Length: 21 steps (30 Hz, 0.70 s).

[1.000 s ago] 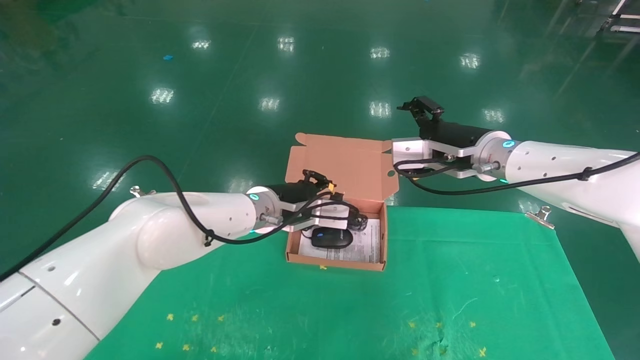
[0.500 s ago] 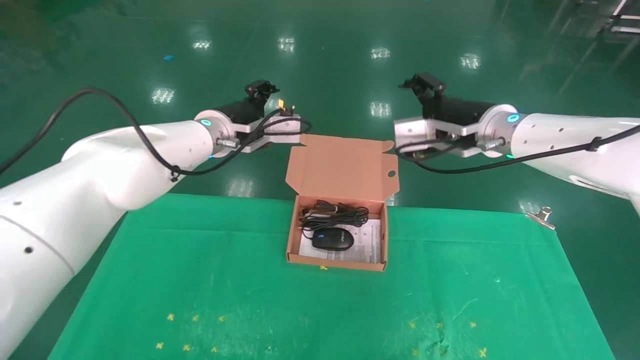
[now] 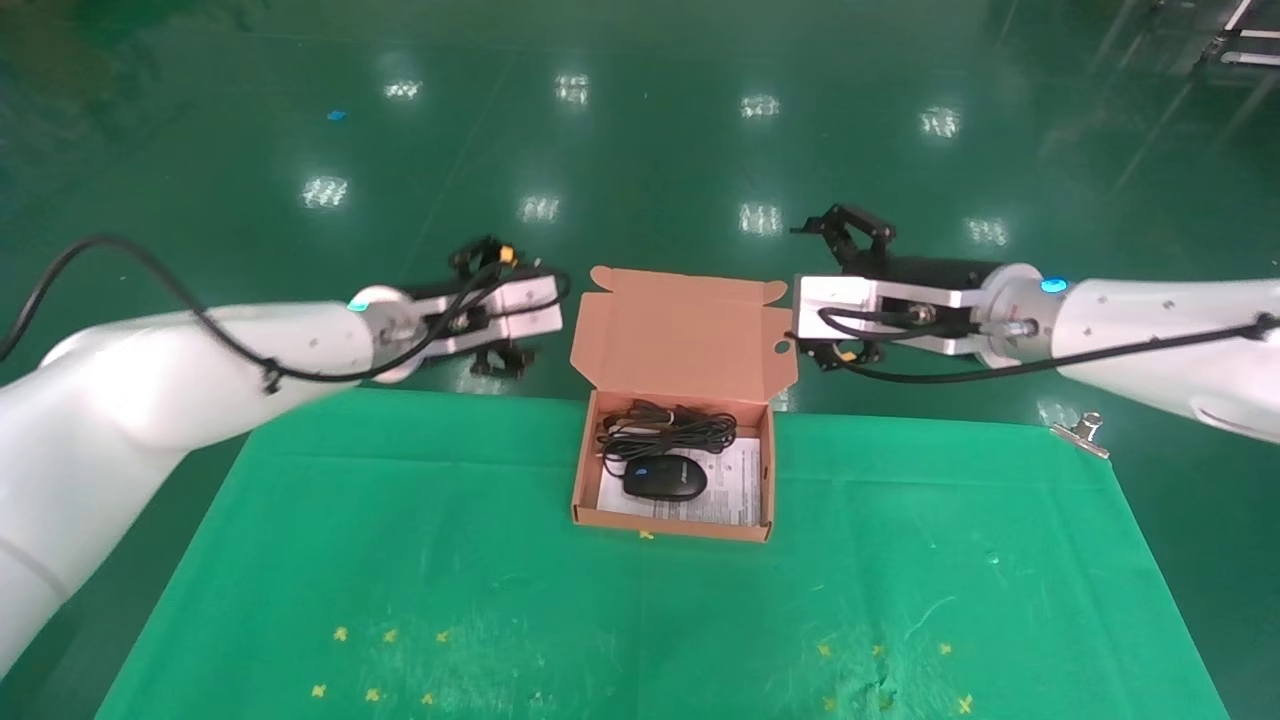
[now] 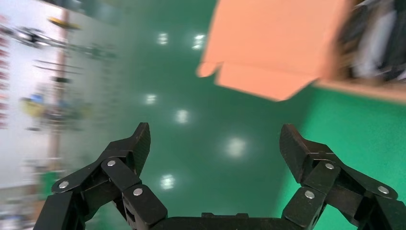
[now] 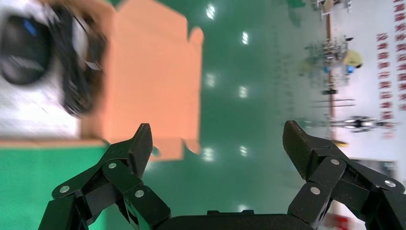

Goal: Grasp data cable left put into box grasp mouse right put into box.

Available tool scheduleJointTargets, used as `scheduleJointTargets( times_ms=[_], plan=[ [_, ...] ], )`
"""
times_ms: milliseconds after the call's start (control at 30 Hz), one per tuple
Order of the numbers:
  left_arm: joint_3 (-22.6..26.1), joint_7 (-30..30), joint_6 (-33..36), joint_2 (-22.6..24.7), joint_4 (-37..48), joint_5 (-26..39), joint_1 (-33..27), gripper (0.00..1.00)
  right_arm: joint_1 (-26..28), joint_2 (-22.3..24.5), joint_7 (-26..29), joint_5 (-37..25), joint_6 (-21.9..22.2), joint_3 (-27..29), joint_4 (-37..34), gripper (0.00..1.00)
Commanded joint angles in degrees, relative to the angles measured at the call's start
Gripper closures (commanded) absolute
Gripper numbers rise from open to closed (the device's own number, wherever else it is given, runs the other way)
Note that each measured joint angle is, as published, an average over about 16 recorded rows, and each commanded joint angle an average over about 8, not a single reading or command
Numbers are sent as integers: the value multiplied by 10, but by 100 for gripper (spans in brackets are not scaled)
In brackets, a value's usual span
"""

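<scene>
The box point(image 3: 585, 478) stands open at the far middle of the green mat, its lid point(image 3: 685, 330) tilted back. The data cable point(image 3: 668, 428) lies bundled in the box's far half. The mouse point(image 3: 665, 478) lies just in front of it on the white sheet. My left gripper point(image 3: 500, 362) hangs open and empty in the air left of the lid; the left wrist view point(image 4: 215, 143) shows only floor between its fingers. My right gripper point(image 3: 845, 228) is open and empty right of the lid, also over floor point(image 5: 218, 139). The lid shows in both wrist views point(image 4: 273, 43) point(image 5: 148, 76).
The green mat point(image 3: 900, 560) covers the table, with small yellow marks near the front. A metal clip point(image 3: 1078, 432) holds its far right edge. The shiny green floor point(image 3: 640, 150) lies beyond the table's far edge.
My left gripper has come up out of the box, leaving the data cable inside, and has swung out left of the lid. My right gripper has shifted only slightly beside the lid.
</scene>
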Motion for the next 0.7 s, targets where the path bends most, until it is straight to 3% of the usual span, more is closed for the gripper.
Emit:
scheduleJointTargets(
  times_ms=[33,700],
  plan=[
    [-13,-2,20,-13,-12,-24,10,0,-9,9,13,19,-14,7,9,0],
    [-151,-22,233,-153,-143,-288,119,0,-111,101,150,223,-169,85,108,0]
  ],
)
